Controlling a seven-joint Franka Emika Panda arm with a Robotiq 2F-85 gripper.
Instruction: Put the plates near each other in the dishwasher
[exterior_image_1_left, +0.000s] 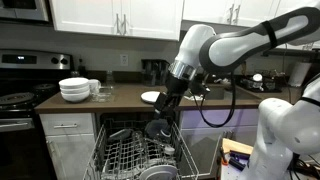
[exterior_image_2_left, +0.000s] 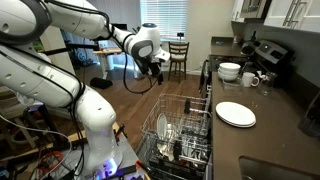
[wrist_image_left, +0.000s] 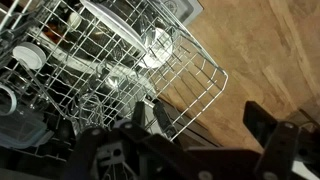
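The fingers (wrist_image_left: 268, 124) are spread wide apart with nothing between them. In the wrist view they show as two dark, blocky prongs above one corner of the rack (wrist_image_left: 195, 95). The rack is a basket of thin grey wire with a rounded corner, a curved rim and rows of upright tines. It sits pulled out of the open dishwasher (exterior_image_1_left: 120, 152) (exterior_image_2_left: 185, 135).

Among the tines a round, glossy white plate (wrist_image_left: 155, 48) stands on edge. Other pale dishes lie further in, too blurred to name.

A second plate (exterior_image_1_left: 151, 97) (exterior_image_2_left: 235, 114), thin, flat and white, lies on the smooth dark brown countertop (exterior_image_1_left: 120, 100) (exterior_image_2_left: 275, 130) just above the dishwasher. It is apart from a stack of deep white bowls (exterior_image_1_left: 75, 90) (exterior_image_2_left: 229, 71) that stands nearer the black-and-steel stove (exterior_image_1_left: 20, 85) (exterior_image_2_left: 268, 50).

In both exterior views the arm (exterior_image_1_left: 235, 45) (exterior_image_2_left: 95, 22), made of smooth white rounded shells with black joints, reaches over the rack with its dark tip pointing down. The floor (wrist_image_left: 275, 50) beside the rack is brown wood grain.
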